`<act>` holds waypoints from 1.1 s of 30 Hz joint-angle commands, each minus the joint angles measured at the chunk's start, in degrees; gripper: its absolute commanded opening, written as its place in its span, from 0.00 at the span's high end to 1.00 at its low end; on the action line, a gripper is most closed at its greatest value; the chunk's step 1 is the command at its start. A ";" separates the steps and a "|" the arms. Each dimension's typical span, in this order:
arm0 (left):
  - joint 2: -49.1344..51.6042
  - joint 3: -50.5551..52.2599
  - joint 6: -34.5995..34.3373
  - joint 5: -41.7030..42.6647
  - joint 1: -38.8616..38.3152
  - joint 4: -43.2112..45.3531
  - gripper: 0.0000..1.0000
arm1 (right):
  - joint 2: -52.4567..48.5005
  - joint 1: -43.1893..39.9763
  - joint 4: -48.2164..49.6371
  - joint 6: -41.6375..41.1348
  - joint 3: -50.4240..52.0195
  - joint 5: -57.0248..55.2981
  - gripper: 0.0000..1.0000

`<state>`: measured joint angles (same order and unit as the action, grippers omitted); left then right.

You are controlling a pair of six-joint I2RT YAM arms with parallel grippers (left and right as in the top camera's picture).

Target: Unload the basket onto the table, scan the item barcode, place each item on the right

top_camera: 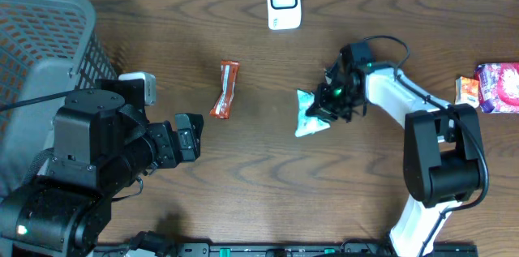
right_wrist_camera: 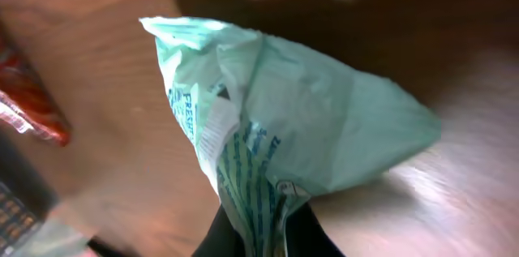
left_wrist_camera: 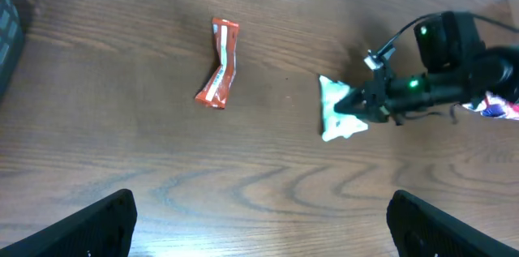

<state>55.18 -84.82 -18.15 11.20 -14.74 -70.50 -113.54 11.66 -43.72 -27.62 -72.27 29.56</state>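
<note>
The right gripper point(top_camera: 328, 104) is closed tight on one edge of a mint-green crinkled plastic pouch point(top_camera: 309, 117), its two dark fingers point(right_wrist_camera: 219, 239) pinching the pleated seam so that the rest of the bag fans out away from the wrist camera. The pouch is puffy and creased, pale green with a white panel and blue stripes and print, and it sits low over the brown wood-grain table point(top_camera: 268, 184) right of centre, below and to the right of the scanner; whether it rests on the wood or hangs just clear cannot be told. The left gripper point(left_wrist_camera: 261, 208) is spread wide with nothing between its jaws, near the table's left side. There is one grey plastic mesh basket point(top_camera: 45, 38) at the far left, one white rounded-rectangle barcode scanner point(top_camera: 283, 2) at the far edge, one pink-and-purple glossy packet point(top_camera: 499, 87) at the right edge with one small orange packet point(top_camera: 466, 92) touching it, and one twisted orange-red snack-bar wrapper point(top_camera: 225, 88) between the left gripper and the pouch. On the pouch a blue word beginning "FRES" point(right_wrist_camera: 183, 100) can be read; the rest is too crumpled.
</note>
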 commanded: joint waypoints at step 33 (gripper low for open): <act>-0.20 -0.20 0.13 -0.55 -0.13 0.00 0.02 | -14.36 25.97 -17.57 -16.90 -11.67 -71.04 0.53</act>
<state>55.18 -84.82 -18.15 11.20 -14.74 -70.50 -127.24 36.01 -61.04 -43.64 -83.48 -46.17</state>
